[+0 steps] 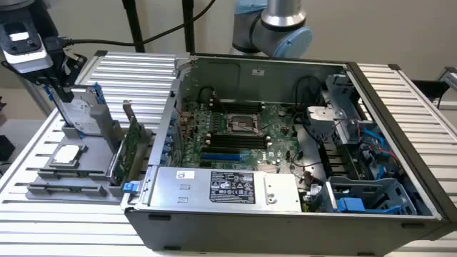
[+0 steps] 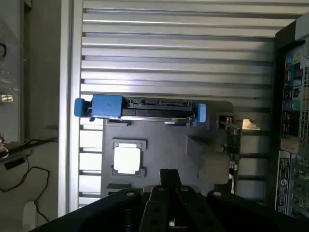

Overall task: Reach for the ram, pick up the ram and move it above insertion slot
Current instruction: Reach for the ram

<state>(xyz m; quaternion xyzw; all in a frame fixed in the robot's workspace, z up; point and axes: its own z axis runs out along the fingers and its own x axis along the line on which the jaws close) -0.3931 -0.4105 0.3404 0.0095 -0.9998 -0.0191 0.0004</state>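
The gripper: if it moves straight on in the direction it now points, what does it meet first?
Most likely the grey holder, on its bare part between the square chip and the green card. The shut gripper points down at it; depth is unclear.

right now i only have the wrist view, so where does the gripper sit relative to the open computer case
Observer: The gripper hangs outside the case, above the gray tray at the exterior view's left.
Operator: what's inside the case
Observer: A motherboard, with black memory slots beside the processor socket, on its near side.
Operator: where is the arm mounted
Observer: Its base stands behind the case's far wall.
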